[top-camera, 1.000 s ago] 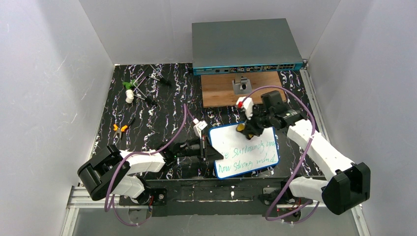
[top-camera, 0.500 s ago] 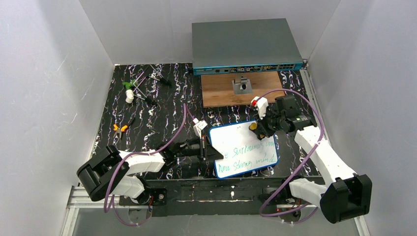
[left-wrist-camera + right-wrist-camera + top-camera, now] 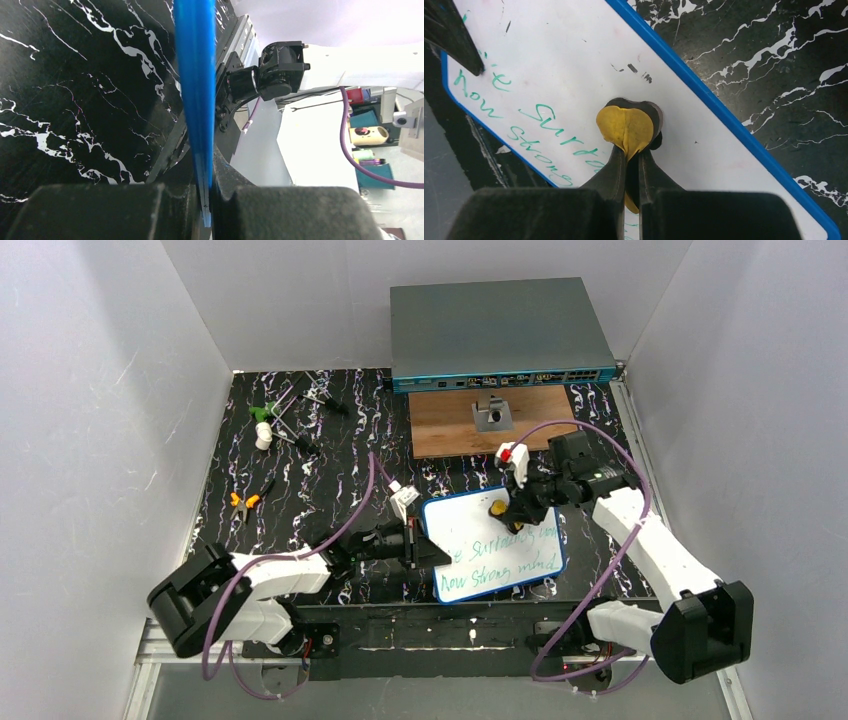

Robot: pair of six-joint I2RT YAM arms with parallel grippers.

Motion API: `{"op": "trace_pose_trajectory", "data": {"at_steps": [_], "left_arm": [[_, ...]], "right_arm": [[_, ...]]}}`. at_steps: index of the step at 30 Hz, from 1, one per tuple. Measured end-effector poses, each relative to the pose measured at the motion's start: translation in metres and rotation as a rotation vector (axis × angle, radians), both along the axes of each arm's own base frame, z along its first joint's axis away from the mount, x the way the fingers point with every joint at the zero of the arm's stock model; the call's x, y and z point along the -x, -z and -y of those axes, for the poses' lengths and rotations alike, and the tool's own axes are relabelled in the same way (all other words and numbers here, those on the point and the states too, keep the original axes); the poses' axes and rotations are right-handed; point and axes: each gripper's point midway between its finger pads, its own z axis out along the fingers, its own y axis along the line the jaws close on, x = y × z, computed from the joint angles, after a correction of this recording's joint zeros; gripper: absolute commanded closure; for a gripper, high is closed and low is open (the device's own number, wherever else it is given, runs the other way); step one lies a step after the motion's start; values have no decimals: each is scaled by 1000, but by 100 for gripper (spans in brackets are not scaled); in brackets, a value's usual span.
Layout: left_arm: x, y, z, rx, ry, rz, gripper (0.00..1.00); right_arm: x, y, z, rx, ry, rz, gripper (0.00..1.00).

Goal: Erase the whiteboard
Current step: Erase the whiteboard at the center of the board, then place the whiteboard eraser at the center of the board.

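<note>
Right wrist view is showing your right gripper (image 3: 631,155) pinching a small yellow eraser pad (image 3: 625,127), with the jaws pressed almost together on it. The pad is touching the white face of the whiteboard (image 3: 549,60) in its cleaner far part. The green writing (image 3: 551,122) is lying just beside it, toward the near edge.

Your left gripper (image 3: 202,194) is clamping the blue rim (image 3: 195,75) on the board's left side, jaws closed on it. The board itself is held up above the black marbled table (image 3: 774,50), near the front edge and between your two arms.

You are probably midway through the wiping, with two lines waiting.

- Try pressing the pad flat rather than on one corner, so it is wiping with its full face.
- Sweep along each line in overlapping passes, working toward the near rim.
- Hold the left clamp firm so the board is not sliding or twisting under the push.
- Ease off before the pad is running over the rim, or it may be tugged out of the jaws.
- The lines are beginning right by the left fingers, so take those strokes slowly and avoid knocking the two grippers together.
</note>
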Motion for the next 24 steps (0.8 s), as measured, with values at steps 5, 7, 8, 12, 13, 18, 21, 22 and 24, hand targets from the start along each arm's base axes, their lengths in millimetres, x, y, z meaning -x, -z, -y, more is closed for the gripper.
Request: {"op": "trace_pose_trajectory", "data": {"at_steps": [5, 7, 8, 12, 13, 18, 21, 22, 24], "left_arm": [[-1, -17, -16, -17, -29, 114, 100], [-4, -27, -27, -26, -54, 179, 100], [-5, -31, -32, -29, -66, 207, 100], [-10, -45, -57, -60, -132, 325, 100], [-11, -47, -63, -71, -147, 348, 100], [-9, -39, -83, -169, -162, 398, 100], [-5, -30, -91, -224, -155, 400, 100], [-4, -27, -95, -242, -153, 400, 100], [-3, -25, -100, -273, -151, 406, 100]], "right_arm": [[-2, -11, 31, -37, 113, 46, 99], [-2, -12, 46, -31, 169, 68, 99], [-1, -12, 51, -26, 190, 70, 99], [-3, -1, 74, 9, 287, 62, 99], [-4, 5, 79, 25, 306, 46, 99], [-3, 45, 92, 110, 348, -101, 99], [-6, 67, 95, 159, 364, -182, 99], [-7, 71, 96, 176, 368, -193, 99], [-10, 81, 96, 212, 368, -209, 99]]}}
